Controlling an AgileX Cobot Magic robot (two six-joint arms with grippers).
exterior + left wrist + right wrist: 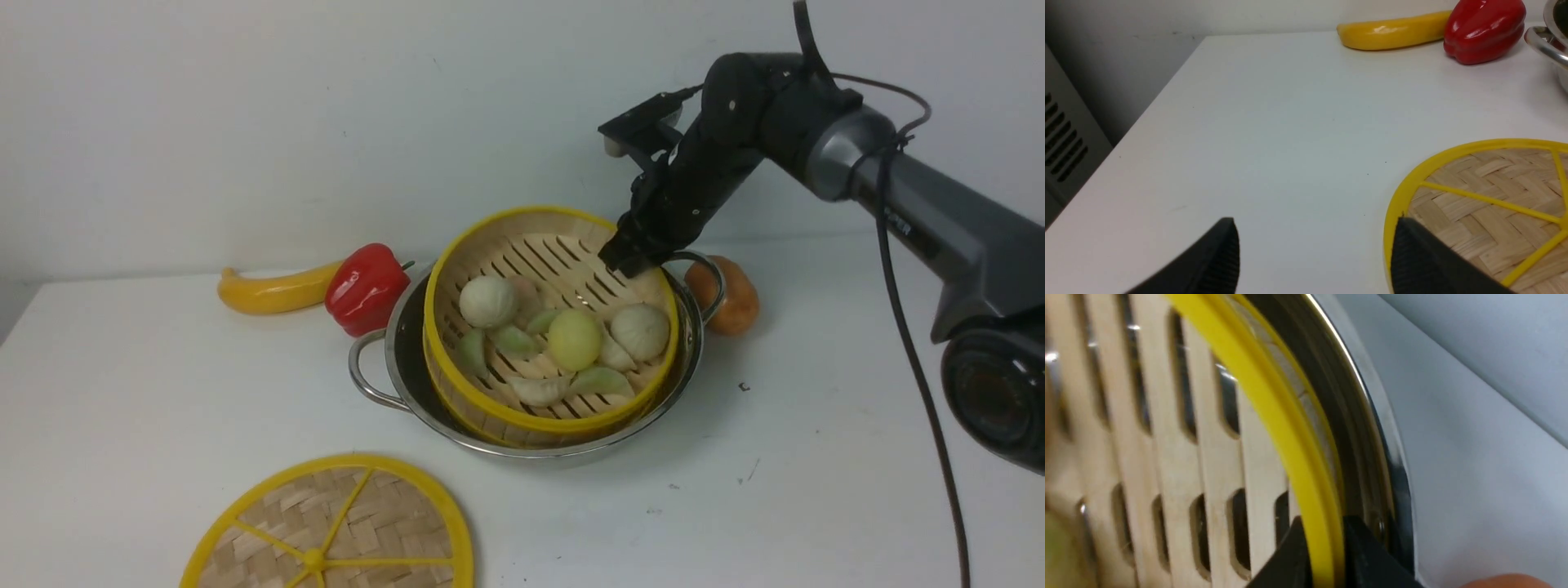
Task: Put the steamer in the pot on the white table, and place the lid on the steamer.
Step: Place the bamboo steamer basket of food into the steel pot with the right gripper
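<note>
Round bamboo steamer [555, 261] with yellow rims sits in the shiny steel pot [406, 343]; the right gripper [624, 261] pinches its rim at the pot's far side. Flat woven yellow-spoked lid [359, 531] lies on the white table [122, 392] before the pot, left gripper [1314, 232] splayed at its edge.

Slatted bamboo steamer [563, 269] with glossy yellow plastic rim, mirror-shiny steel pot [406, 359], woven-bamboo lid [359, 531], matt white table [163, 392].

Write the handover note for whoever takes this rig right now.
Grippers: right gripper, jaws shut on the steamer's far rim; left gripper open, empty, by the lid's edge.
Things: steamer is in the pot, possibly tilted; lid lies flat on the white table, near side.
Done: steamer in pot.
Left: release the steamer, pick up the lid, set it on the steamer.
</note>
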